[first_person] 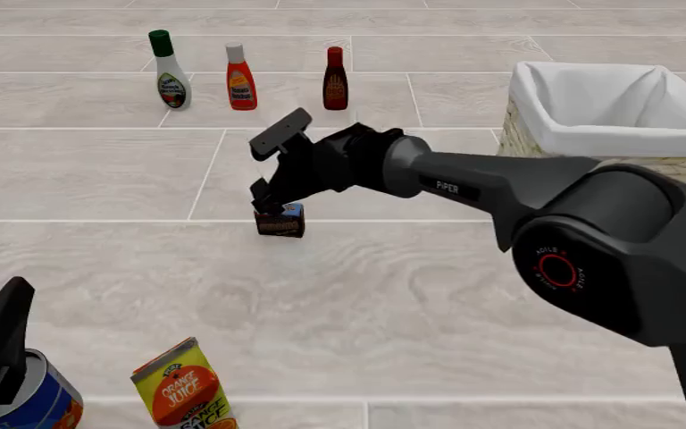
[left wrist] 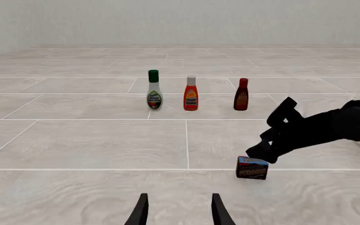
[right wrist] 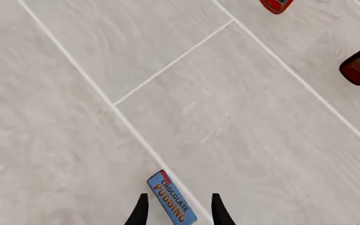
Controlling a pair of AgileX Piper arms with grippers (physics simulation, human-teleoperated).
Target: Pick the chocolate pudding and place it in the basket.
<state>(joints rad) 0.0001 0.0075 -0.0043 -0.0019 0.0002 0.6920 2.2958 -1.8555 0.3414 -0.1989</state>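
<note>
The chocolate pudding [first_person: 281, 221] is a small dark brown box with a blue and red top band, and it rests on the table's middle. My right gripper [first_person: 269, 207] is coming down on it from above. In the right wrist view the gripper [right wrist: 178, 206] is open, one finger on each side of the pudding [right wrist: 171, 202], with gaps showing. The left wrist view shows the pudding [left wrist: 252, 168] under the right arm's fingers. The basket [first_person: 534, 125], wicker with white lining, stands at the far right. My left gripper [left wrist: 178, 208] is open and empty near the front left.
Three bottles line the far side: a green-capped one [first_person: 171, 73], an orange one [first_person: 240, 82] and a dark red-capped one [first_person: 335, 82]. An orange juice carton [first_person: 183, 390] and a can [first_person: 36, 404] stand at the front left by the left arm.
</note>
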